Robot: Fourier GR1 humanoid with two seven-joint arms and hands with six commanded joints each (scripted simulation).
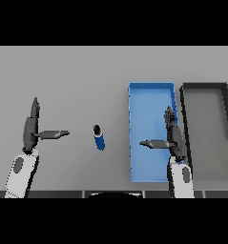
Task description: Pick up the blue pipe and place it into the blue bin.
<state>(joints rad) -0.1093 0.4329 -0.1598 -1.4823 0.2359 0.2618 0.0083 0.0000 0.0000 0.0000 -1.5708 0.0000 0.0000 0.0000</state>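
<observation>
The pipe [98, 137] stands upright on the grey table [63, 76], a short blue tube with a black cap at its upper end, its length running up from the table. Nothing touches it.

Taking the pipe as the landmark: the blue bin [132, 133] sits to its right, near but apart, a long shallow tray with its long sides running away from the robot. The bin's near edge reaches closer to the robot than the pipe does, and its far edge lies well beyond the pipe's cap. Past the bin, farther right from the pipe, stands a dark bin [184, 119] with a grey floor — the two bins are just beside each other, whether touching cannot be told.

The left hand [30, 126] hangs to the left of the pipe, apart from it. Its fingers are straight and point away from the robot; its thumb juts sideways toward the pipe, the tip stopping short with bare table between. It holds nothing.

The right hand [174, 136] is to the right of the pipe, over the right part of the blue bin near the wall shared with the dark bin. Its fingers are likewise straight and spread loosely, pointing away from the robot, and its thumb sticks out leftward over the bin floor toward the pipe — empty as well.
</observation>
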